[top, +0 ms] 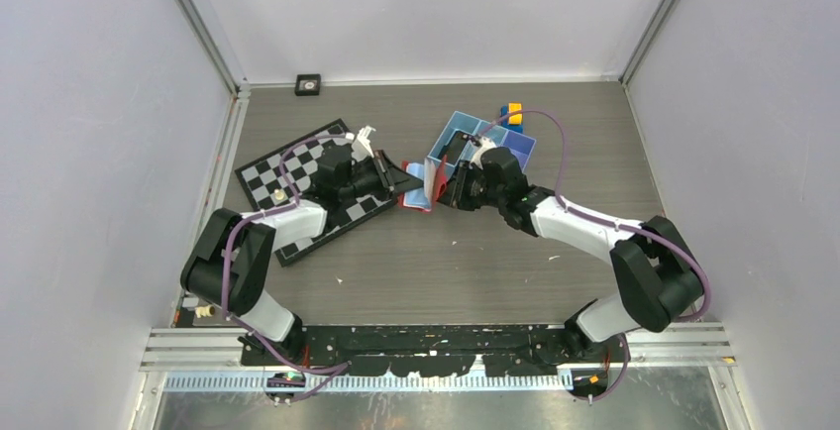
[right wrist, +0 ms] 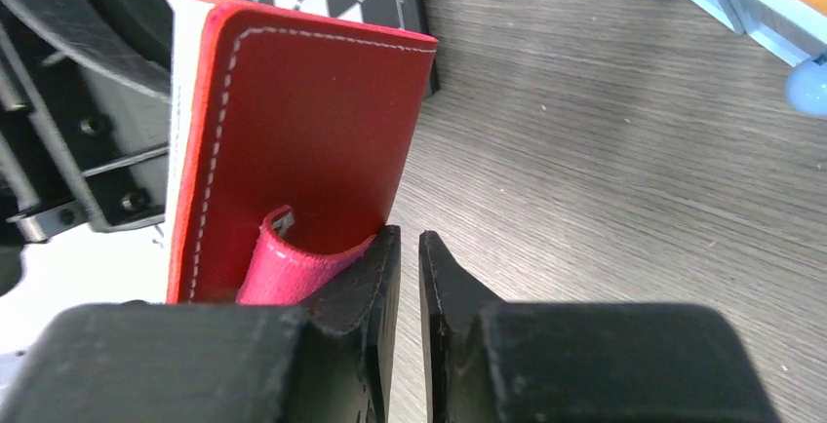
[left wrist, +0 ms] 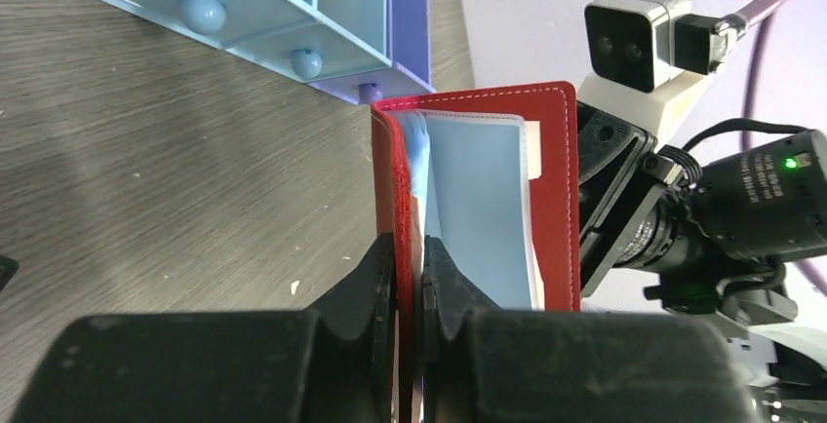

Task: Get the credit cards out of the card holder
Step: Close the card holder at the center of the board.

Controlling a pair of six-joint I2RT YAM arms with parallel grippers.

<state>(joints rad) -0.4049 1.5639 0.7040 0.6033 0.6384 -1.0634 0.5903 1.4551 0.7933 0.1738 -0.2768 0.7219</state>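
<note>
Your left end effector (left wrist: 410, 291) is clamped tight on the card holder (left wrist: 551, 199), pinching one red flap by its edge. The card holder stands on edge and spread open, with its pale blue lining (left wrist: 478, 199) facing your left wrist camera. I can't make out a card in the pockets.

Your right end effector (right wrist: 410, 287) sits on the other side. Its jaws are all but together with only a sliver of a gap, and nothing shows between them. One finger presses against the curled snap tab (right wrist: 293, 269) and the red outer face.

The card holder is mid-desk (top: 475, 262), slightly toward the far edge, between your two end effectors. The blue tray (top: 451, 128) lies just beyond it toward the far right corner. The checkerboard (top: 267, 177) lies under your left arm, toward the left edge.
</note>
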